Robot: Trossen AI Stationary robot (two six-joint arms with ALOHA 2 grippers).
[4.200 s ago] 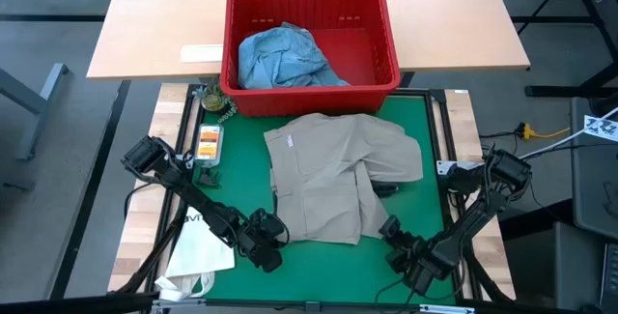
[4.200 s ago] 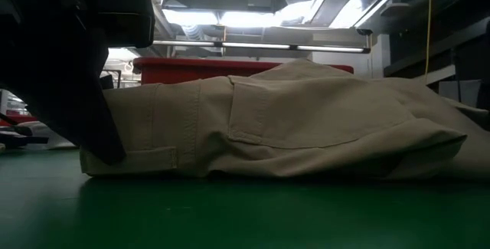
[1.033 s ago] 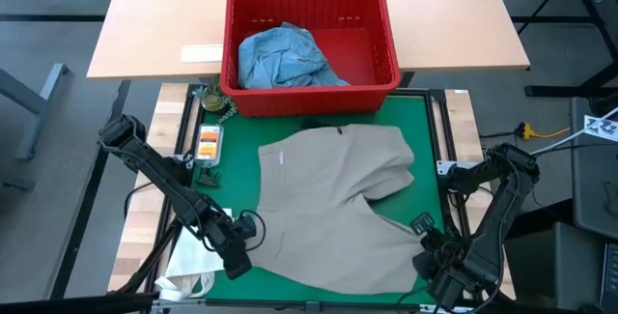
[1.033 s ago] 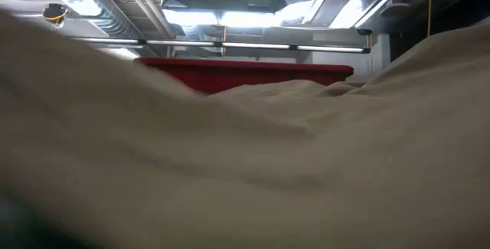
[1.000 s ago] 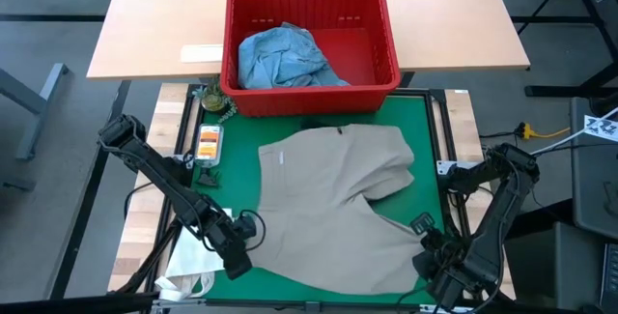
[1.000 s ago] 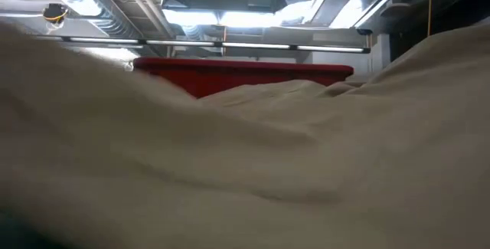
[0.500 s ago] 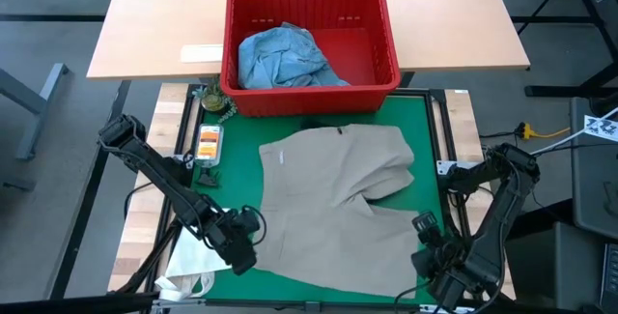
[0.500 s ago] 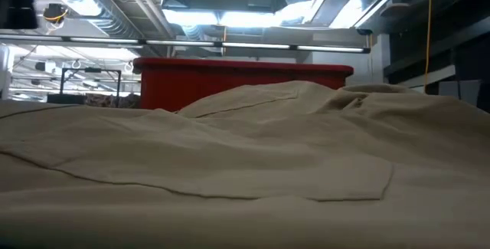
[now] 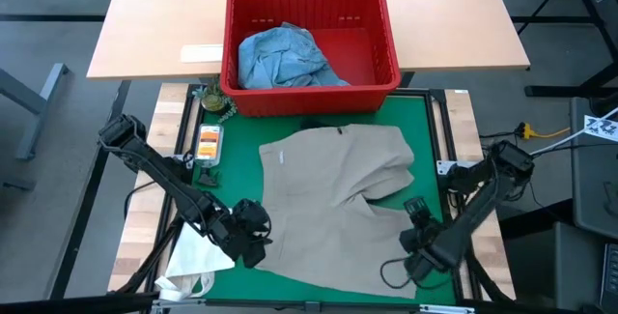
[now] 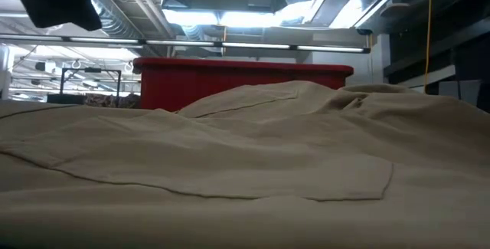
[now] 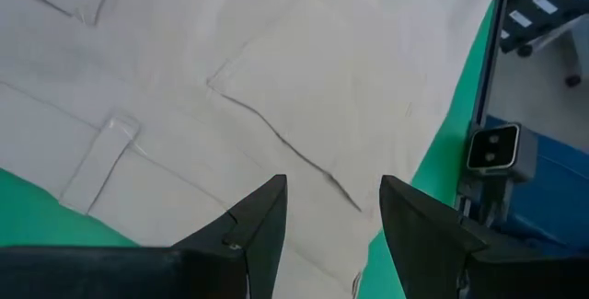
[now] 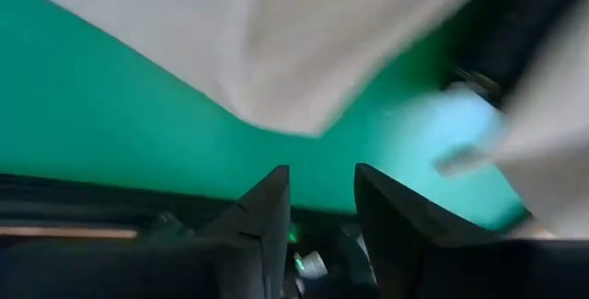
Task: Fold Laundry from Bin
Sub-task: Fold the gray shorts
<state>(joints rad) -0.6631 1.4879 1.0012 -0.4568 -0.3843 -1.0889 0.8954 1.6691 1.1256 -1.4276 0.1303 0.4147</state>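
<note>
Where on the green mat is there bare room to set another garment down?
Little: the khaki garment covers most of the green mat. Bare strips lie between it and the mat's left edge beside the left gripper, and right of it, ahead of the right gripper. The red bin crowds the far edge.

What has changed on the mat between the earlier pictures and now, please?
The khaki garment, bunched four seconds ago, was pulled flat toward the near edge. Both grippers have let it go: the left gripper hangs open over its near-left corner, the right gripper open at its near-right edge. The bin and the blue garment stayed put.
</note>
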